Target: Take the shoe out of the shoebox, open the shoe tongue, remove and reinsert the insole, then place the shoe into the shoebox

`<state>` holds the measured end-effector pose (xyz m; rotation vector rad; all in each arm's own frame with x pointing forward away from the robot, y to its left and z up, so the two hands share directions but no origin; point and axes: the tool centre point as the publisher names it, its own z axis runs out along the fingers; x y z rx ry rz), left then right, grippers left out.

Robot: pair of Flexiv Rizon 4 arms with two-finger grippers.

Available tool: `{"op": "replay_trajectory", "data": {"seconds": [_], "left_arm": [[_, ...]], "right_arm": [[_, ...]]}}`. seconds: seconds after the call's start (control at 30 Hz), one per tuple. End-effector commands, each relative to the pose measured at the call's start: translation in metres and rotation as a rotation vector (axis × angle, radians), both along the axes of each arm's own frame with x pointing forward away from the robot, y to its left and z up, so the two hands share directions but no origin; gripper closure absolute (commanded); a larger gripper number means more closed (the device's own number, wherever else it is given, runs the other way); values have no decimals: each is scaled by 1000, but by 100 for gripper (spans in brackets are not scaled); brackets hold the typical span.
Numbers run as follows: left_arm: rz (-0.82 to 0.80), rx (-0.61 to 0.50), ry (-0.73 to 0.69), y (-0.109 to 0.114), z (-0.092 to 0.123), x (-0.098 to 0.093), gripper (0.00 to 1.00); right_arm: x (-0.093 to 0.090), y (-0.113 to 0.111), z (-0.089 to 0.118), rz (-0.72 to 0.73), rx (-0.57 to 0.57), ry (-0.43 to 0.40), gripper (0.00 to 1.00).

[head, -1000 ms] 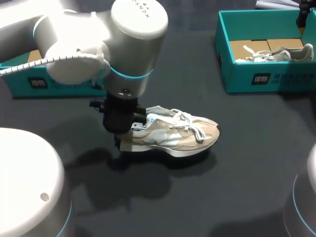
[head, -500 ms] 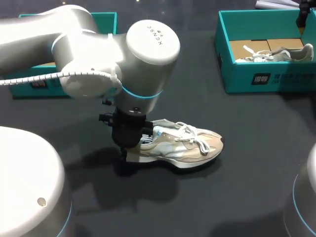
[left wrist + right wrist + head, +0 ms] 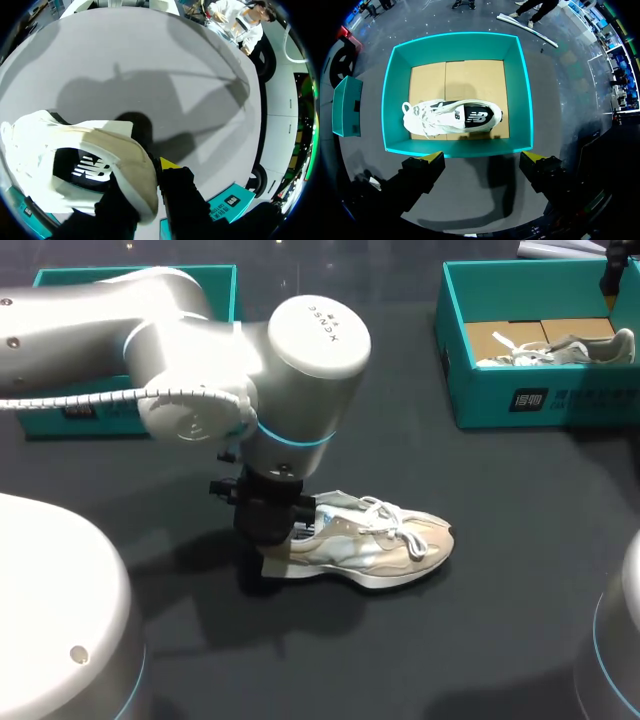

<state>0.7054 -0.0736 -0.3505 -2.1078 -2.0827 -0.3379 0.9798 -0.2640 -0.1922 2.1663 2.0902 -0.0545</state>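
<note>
A beige and white shoe (image 3: 375, 548) with white laces stands on its sole on the dark table, toe pointing right. My left gripper (image 3: 272, 546) is shut on its heel collar. In the left wrist view the heel (image 3: 131, 165) sits between the fingers of the left gripper (image 3: 146, 176), with one yellow fingertip (image 3: 168, 164) showing outside it. A second shoe (image 3: 451, 118) stands on its sole in the teal shoebox (image 3: 455, 40), also seen at the back right as the shoebox (image 3: 470, 390). My right gripper (image 3: 483, 159) hangs open above the box's near wall, holding nothing.
A second teal box (image 3: 60, 405) stands at the back left, mostly hidden behind my left arm. The same box stands beside the shoebox in the right wrist view. Bare dark table lies in front of and right of the shoe.
My left arm has carried the shoe a little to the right and toward the front of the table, still gripping its heel. The right gripper has stayed put.
</note>
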Motion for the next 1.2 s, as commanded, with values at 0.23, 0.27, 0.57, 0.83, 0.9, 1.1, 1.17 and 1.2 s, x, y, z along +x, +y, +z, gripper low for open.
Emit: {"op": "replay_trajectory", "data": {"seconds": [0.23, 0.27, 0.57, 0.83, 0.9, 1.1, 1.17, 1.2], "left_arm": [[-15, -12, -10, -2, -9, 3, 100], [-20, -14, -12, -2, -10, 4, 100], [-38, -15, -15, -5, -15, 7, 100], [-54, -6, -9, -6, -24, 6, 100], [-57, -6, -9, -6, -26, 6, 100], [-59, -5, -8, -4, -31, 6, 100], [-58, -6, -5, -4, -32, 6, 100], [-57, -6, -5, -4, -32, 7, 100]], "right_arm": [[0, 0, 0, -1, 0, 0, 0], [0, 0, 0, -1, 0, 0, 0], [0, 0, 0, -1, 0, 0, 0], [0, 0, 0, -1, 0, 0, 0], [0, 0, 0, -1, 0, 0, 0], [0, 0, 0, -1, 0, 0, 0], [0, 0, 0, -1, 0, 0, 0], [0, 0, 0, -1, 0, 0, 0]]}}
